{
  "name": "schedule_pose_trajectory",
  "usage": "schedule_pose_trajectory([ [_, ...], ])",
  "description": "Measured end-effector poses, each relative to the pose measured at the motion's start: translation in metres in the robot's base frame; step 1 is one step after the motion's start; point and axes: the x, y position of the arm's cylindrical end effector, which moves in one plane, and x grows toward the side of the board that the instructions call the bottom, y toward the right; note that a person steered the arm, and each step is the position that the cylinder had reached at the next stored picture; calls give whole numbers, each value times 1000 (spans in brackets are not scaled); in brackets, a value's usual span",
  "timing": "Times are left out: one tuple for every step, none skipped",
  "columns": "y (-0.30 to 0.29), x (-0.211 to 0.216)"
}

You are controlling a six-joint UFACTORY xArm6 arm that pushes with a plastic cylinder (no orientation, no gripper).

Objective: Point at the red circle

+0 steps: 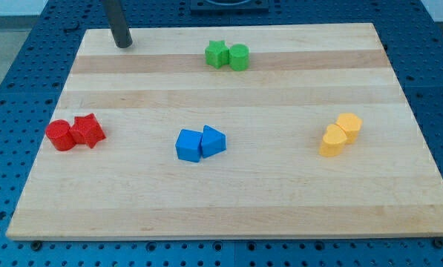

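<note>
The red circle (58, 135) lies near the board's left edge, touching a red star (88, 130) on its right. My tip (123, 44) rests on the board near the top left corner, well above and to the right of the red circle, apart from every block.
A green star (217, 54) and a green rounded block (239, 56) touch at the top middle. A blue cube (188, 145) and a blue triangle (213, 141) touch in the middle. Two yellow blocks, one (332, 141) and the other (349, 125), touch at the right. The wooden board (280, 208) has edges all round.
</note>
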Motion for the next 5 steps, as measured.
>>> schedule_pose_trajectory([
  [-9, 0],
  [-22, 7],
  [-45, 20],
  [-66, 31],
  [-77, 50],
])
